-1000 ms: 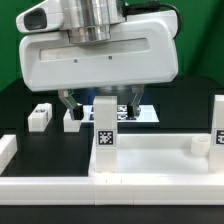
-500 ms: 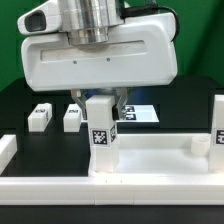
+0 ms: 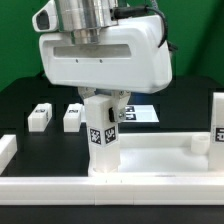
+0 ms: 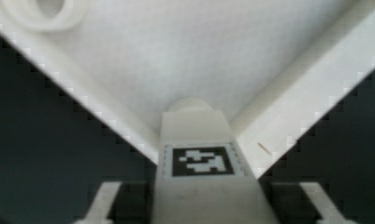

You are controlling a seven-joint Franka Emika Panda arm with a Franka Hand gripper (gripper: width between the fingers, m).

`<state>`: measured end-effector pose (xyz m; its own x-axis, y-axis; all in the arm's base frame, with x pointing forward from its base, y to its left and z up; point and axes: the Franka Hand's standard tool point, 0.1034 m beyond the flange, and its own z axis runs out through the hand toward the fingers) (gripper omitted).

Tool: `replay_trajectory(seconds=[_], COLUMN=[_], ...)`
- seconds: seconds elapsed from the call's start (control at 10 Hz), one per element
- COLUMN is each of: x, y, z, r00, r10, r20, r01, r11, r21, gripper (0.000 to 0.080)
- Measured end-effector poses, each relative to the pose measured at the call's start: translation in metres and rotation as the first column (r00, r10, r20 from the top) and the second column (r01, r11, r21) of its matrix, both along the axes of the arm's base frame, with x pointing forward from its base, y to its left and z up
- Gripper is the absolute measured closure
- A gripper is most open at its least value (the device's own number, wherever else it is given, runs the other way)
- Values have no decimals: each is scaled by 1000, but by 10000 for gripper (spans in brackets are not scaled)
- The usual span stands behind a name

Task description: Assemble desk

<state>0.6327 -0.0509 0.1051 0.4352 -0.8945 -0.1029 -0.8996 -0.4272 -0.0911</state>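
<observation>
Exterior view: the large white plastic tray-like desk top [image 3: 160, 152] lies on the black table [image 3: 20, 95]. My gripper [image 3: 105, 108], wide apart a second ago, now clamps the white square block leg [image 3: 101, 140] at the top's corner, and the leg leans slightly, so I judge seating under way. No legible writing, only the leg's black-and-white square tag [image 4: 203, 160].

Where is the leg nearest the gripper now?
In the exterior view, the leg stands slightly tilted on the desk top, left of centre, held by the gripper; the marker board lies just behind it.
</observation>
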Motion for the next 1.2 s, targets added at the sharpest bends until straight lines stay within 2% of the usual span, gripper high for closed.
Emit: replay_trajectory(seconds=[0.2,0.4,0.5,0.7,1.0,1.1,1.2], x=[4,5,3,4,4,4,5], y=[-1,3,6,5,3,4,4], z=[3,-1,-4,-7,-7,-7,-6], r00=[960,840,798,734,715,717,719], r10=[-276,-540,-599,-675,-695,-694,-691], r20=[-36,-53,-70,-77,-74,-74,-73], r01=[277,542,602,678,698,697,694], r11=[960,839,797,734,715,716,719], r21=[44,45,39,34,34,34,35], gripper=[509,508,508,508,508,419,419])
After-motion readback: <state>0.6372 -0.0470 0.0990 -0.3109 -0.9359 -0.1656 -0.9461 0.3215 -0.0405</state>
